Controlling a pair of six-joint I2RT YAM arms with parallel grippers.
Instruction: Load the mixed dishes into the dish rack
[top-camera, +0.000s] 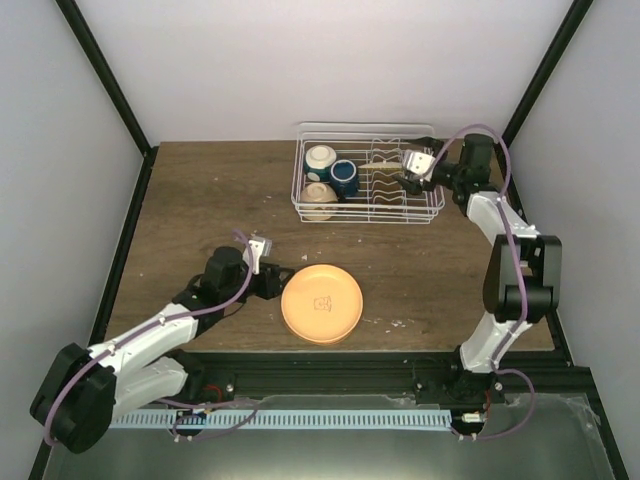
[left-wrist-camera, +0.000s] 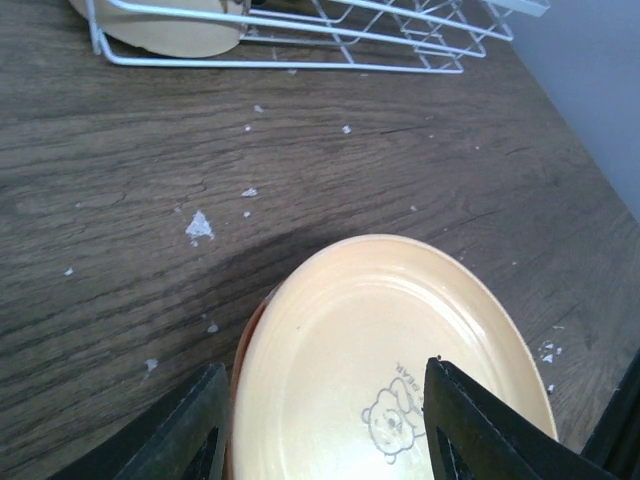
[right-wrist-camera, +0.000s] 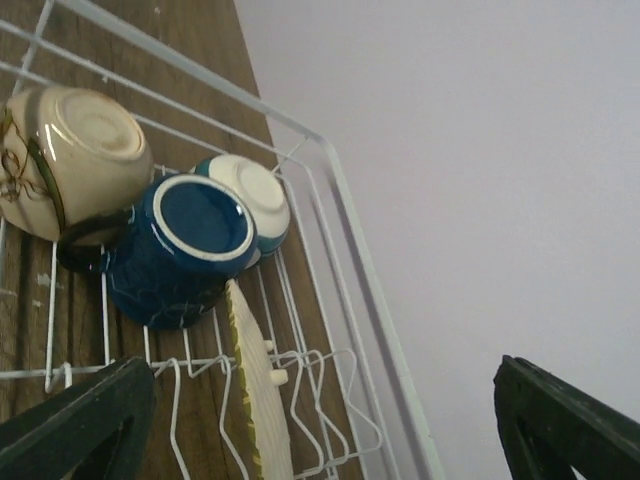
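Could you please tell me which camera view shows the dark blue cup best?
The right wrist view: the dark blue cup sits close up, tipped in the dish rack, white-ringed end visible. The top external view shows the cup only small; the left wrist view misses it.

We see soft, even light from overhead: the walls (top-camera: 330, 60) read bright, the brown table (top-camera: 200, 200) dimmer. Beyond the orange plate (left-wrist-camera: 390, 340) a faint, blurred shadow darkens the wood. In the right wrist view the wall (right-wrist-camera: 480, 150) is a flat, featureless lilac-white.
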